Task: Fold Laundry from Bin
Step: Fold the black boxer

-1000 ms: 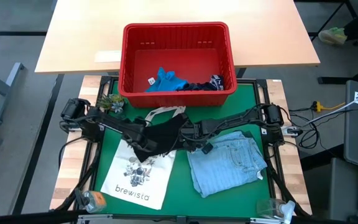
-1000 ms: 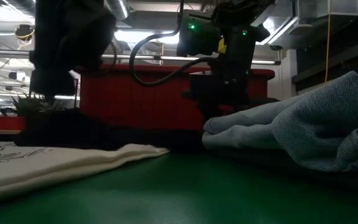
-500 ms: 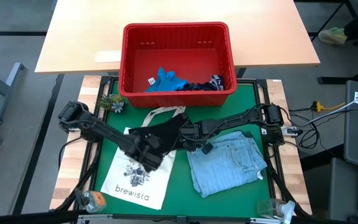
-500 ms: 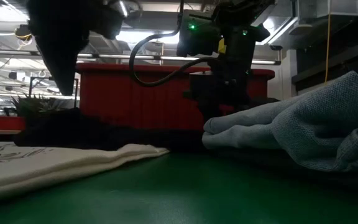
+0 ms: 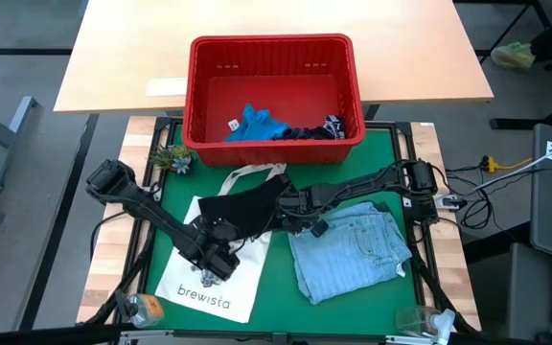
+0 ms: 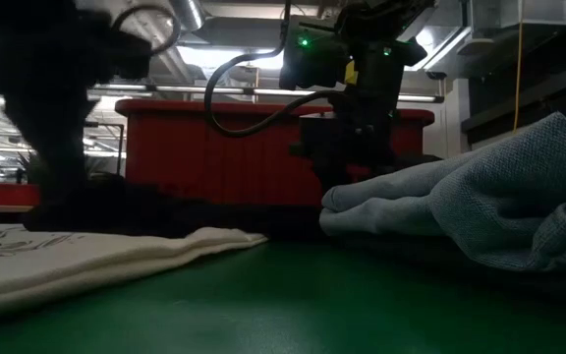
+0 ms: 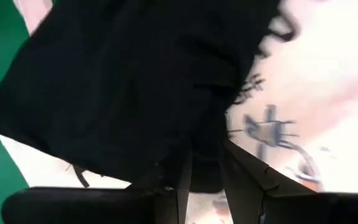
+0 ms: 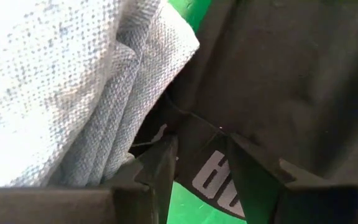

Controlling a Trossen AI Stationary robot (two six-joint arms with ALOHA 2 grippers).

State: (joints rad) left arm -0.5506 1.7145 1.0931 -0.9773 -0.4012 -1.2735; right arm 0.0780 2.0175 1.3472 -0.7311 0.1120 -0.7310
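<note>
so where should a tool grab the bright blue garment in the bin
Take the bright blue garment at its bunched middle, coming straight down from above. It sits crumpled in a mound on the floor of the red bin, whose walls block any sideways approach.

The left arm reaches from the table's left edge toward its middle, wrist low, and the left gripper [image 5: 216, 261] hangs with its fingers [image 7: 244, 168] close together. The right arm stretches in from the right edge, its right gripper [image 5: 290, 216] fingers [image 8: 160, 165] part open at dark cloth.
</note>
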